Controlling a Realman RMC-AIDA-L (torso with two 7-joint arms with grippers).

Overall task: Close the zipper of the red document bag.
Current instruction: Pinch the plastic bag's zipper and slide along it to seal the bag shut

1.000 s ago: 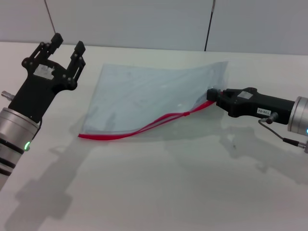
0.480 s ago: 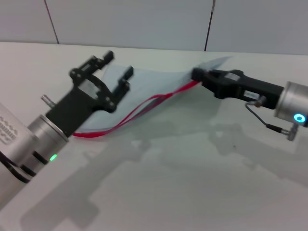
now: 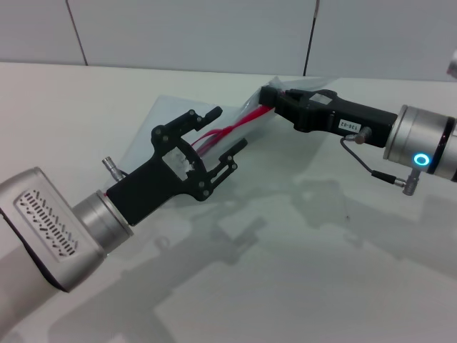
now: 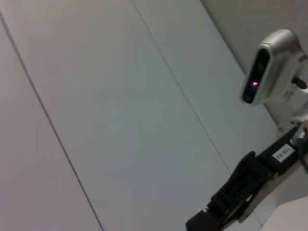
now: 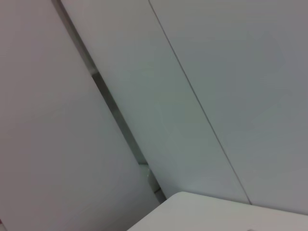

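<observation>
The red document bag (image 3: 170, 113) is a pale translucent pouch, its right end raised off the white table. Its zipper (image 3: 246, 118) runs as two red strips, parted along the middle. My right gripper (image 3: 268, 96) is shut on the bag's raised right corner, at the zipper's end. My left gripper (image 3: 227, 130) is open, and the red strips show between its two black fingers (image 3: 211, 113). I see a red slider where the strips meet. In the left wrist view the right gripper (image 4: 226, 202) appears farther off with a speck of red at its tip. The right wrist view holds only wall and table edge.
The white table (image 3: 285, 271) stretches out in front of both arms. A grey panelled wall (image 3: 214, 36) stands close behind the bag. A grey camera head (image 4: 269, 67) shows in the left wrist view.
My left arm has swung right and forward until its open fingers frame the zipper. My right gripper has carried the bag's corner up and to the left, so the bag is bunched more.
</observation>
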